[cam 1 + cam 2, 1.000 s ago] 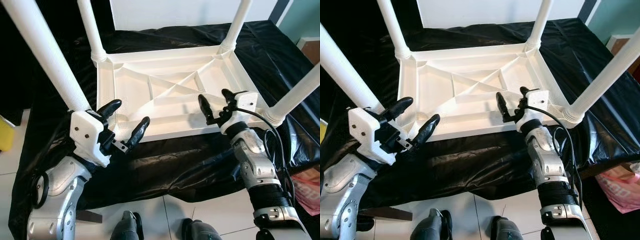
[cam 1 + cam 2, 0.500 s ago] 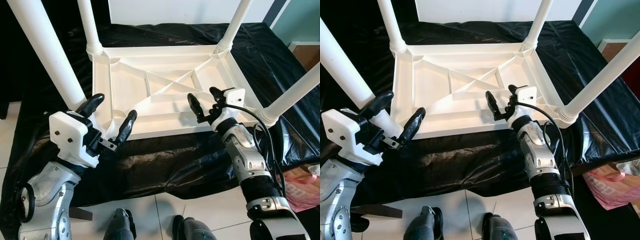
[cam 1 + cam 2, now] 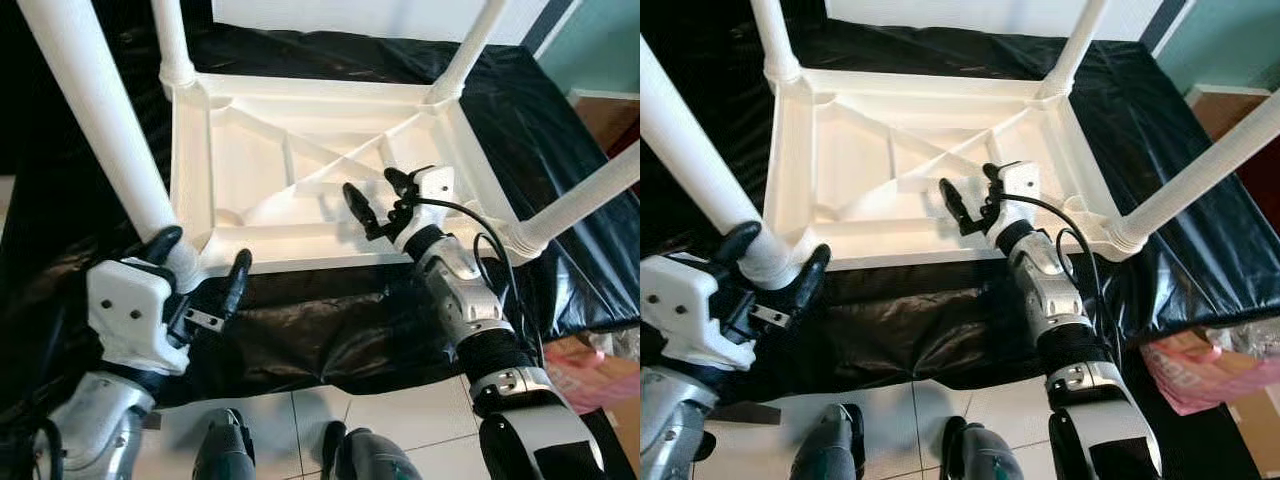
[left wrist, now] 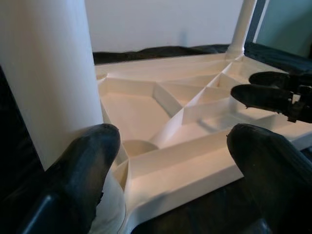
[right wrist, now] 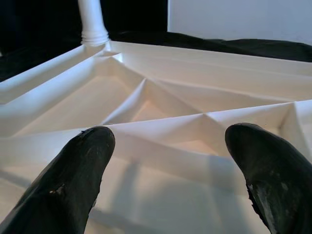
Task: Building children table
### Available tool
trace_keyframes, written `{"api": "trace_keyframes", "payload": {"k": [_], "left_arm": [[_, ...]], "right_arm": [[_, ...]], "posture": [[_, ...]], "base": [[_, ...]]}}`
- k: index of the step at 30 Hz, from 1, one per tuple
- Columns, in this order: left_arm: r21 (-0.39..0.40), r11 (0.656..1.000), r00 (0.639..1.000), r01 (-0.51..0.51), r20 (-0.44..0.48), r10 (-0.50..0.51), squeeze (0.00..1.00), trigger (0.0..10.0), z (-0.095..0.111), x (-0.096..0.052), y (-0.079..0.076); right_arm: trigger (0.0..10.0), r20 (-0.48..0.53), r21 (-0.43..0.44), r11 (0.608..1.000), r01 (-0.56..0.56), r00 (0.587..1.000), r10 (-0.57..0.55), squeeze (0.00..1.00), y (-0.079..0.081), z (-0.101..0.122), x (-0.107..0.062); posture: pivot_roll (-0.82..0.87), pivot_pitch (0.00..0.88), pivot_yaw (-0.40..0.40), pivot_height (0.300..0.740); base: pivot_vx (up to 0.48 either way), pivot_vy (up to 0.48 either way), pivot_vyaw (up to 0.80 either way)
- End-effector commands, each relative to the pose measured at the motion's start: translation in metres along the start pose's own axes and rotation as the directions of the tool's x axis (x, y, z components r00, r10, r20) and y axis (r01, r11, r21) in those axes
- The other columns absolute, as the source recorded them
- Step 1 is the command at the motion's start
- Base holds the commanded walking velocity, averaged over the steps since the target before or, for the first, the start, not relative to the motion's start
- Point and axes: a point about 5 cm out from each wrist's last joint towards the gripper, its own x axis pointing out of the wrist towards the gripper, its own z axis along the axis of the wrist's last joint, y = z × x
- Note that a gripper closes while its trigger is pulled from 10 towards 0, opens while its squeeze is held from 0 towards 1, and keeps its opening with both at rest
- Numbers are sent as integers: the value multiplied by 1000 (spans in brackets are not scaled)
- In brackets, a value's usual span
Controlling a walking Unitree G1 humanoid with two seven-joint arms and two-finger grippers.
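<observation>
In front of table leg [image 3: 100, 110], left pincer [image 3: 201, 268], seemingly untouching.

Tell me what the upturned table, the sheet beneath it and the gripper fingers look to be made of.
Table: apparently moulded white plastic, matte, judging by its thin ribs and seamless corners. Sheet: thin black plastic film, glossy and wrinkled with bright highlights. Left gripper and right gripper fingers: black, matte, likely rubber or rubber-coated; rounded, faintly scuffed tips.

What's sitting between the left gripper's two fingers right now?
Nothing; the base of the near-left table leg stands beyond the left gripper's open fingers, where it joins the upturned white table. The right eye and left wrist views show it.
</observation>
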Motion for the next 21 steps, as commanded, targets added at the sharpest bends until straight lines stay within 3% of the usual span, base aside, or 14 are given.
{"api": "trace_keyframes", "payload": {"k": [1, 7, 9, 12, 14, 16, 18, 19, 21], "left_arm": [[-9, 1000, 999, -18, -31, 18, 0, 10000, -3, -2, -1], [24, 999, 996, 35, -84, -33, 0, 10000, -7, -3, 1], [126, 987, 976, 96, -208, -69, 0, 10000, -17, -13, 6], [169, 977, 960, 127, -270, -78, 0, 10000, -22, -17, 9], [239, 962, 945, 128, -323, -46, 0, 10000, -23, -20, 18], [259, 958, 945, 121, -326, -31, 0, 10000, -22, -20, 21], [365, 929, 938, 55, -337, 77, 0, 10000, -20, -21, 38], [365, 929, 938, 55, -337, 77, 0, 10000, -20, -21, 38], [468, 883, 919, -14, -342, 195, 0, 10000, -18, -23, 55]], "right_arm": [[10000, -14, 1, 1000, 14, 1000, -14, 0, -4, -5, -4], [10000, -12, 5, 1000, 1, 1000, 0, 0, -1, -7, -4], [10000, -5, 3, 1000, 8, 1000, -8, 0, -5, -7, -4], [10000, -3, 2, 1000, 12, 1000, -12, 0, -5, -8, -5], [10000, 0, 5, 1000, 16, 1000, -16, 0, -4, -9, -5], [10000, 1, 6, 1000, 16, 1000, -16, 0, -4, -10, -5], [10000, 4, 13, 1000, 14, 1000, -14, 0, -1, -10, -4], [10000, 4, 13, 1000, 14, 1000, -14, 0, -1, -10, -4], [10000, 7, 18, 1000, 14, 1000, -14, 0, 0, -11, -4]], "posture": [[304, 233, -210, 740], [304, 230, -190, 740], [305, 220, -173, 740], [305, 218, -169, 740], [312, 210, -163, 740], [312, 210, -163, 740], [315, 203, -160, 740], [315, 203, -160, 740], [316, 200, -162, 740]], "base": [[0, 0, 0], [0, 0, 0], [0, 0, 0], [0, 0, 0], [0, 0, 0], [0, 0, 0], [0, 0, 0], [0, 0, 0], [0, 0, 0]]}}
